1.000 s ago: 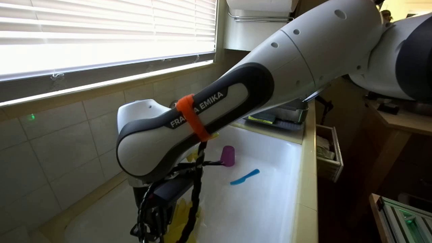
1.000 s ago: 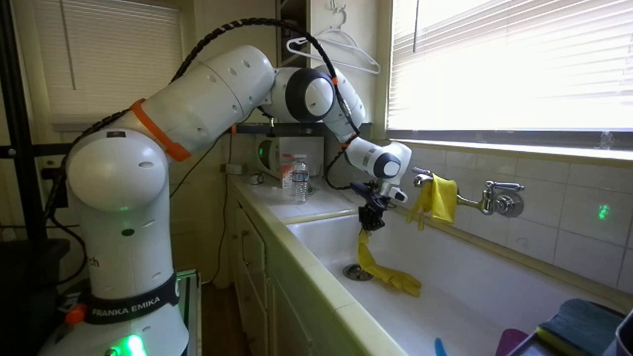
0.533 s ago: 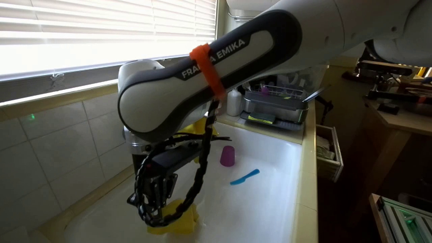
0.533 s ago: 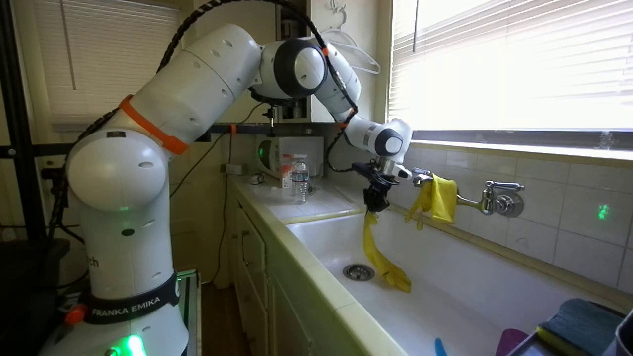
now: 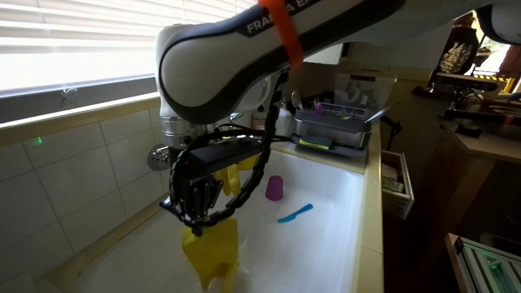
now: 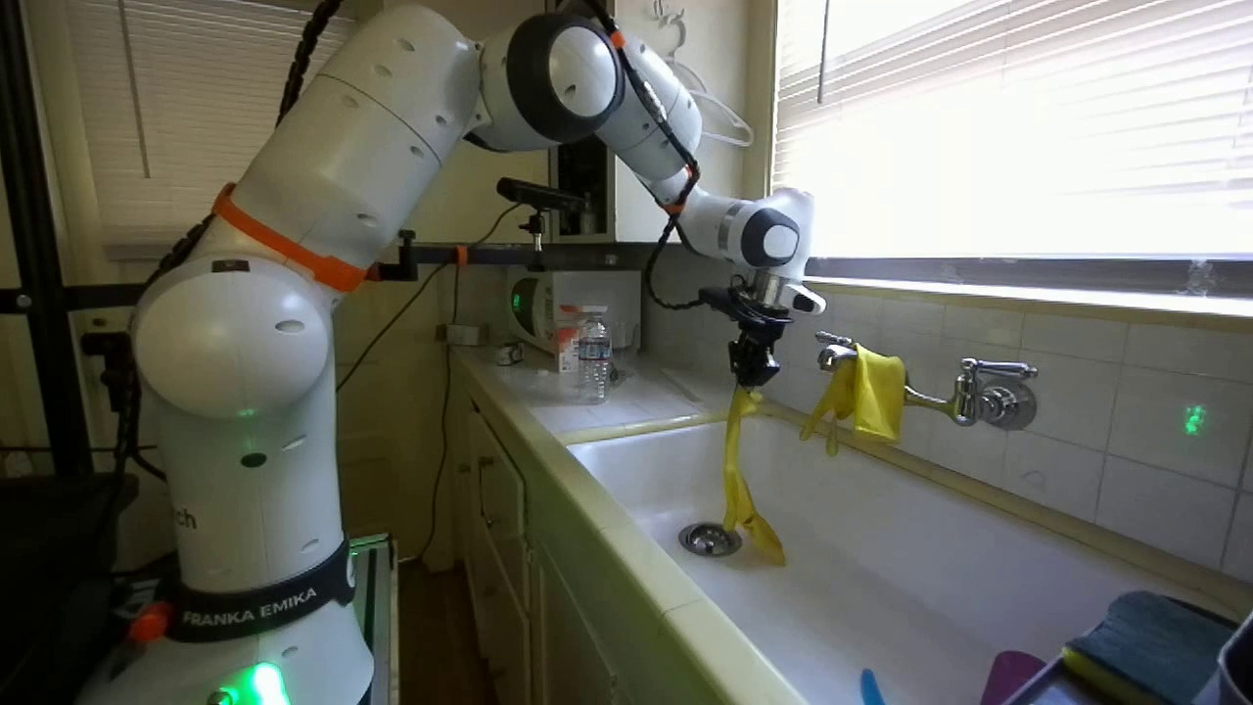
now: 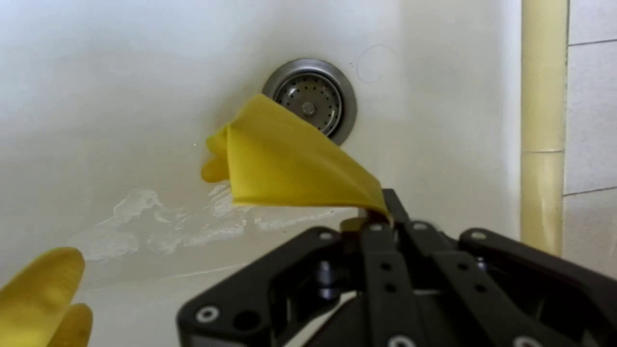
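The gripper (image 7: 385, 211) pinches a yellow rubber glove (image 7: 294, 164) hanging into the white sink (image 6: 881, 597); grasping looks done, releasing remains.

Mid-frame in the wrist view, the long yellow rubber glove (image 7: 301, 164) is looking smooth and satiny, and the round metal drain strainer (image 7: 313, 94) is gleaming. The black jointed gripper (image 7: 385, 212), lower right, is showing matt surfaces with shiny metal screw heads (image 7: 207, 314). The white sink basin (image 7: 448, 96) is appearing smooth and glossy. At right in an exterior view, the chrome metal faucet (image 6: 966, 395) is shining.
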Robot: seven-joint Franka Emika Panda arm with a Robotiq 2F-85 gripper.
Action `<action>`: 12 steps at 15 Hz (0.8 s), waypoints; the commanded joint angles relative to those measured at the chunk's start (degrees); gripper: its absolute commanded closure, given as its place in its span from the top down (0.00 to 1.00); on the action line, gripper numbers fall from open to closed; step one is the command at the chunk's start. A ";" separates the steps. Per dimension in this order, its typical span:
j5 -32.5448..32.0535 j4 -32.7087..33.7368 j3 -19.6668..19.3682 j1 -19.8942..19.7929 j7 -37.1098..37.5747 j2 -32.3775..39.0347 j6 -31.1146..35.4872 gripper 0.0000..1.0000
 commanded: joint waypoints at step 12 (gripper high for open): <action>-5.08 -9.10 -2.90 0.88 12.34 -14.69 6.06 0.01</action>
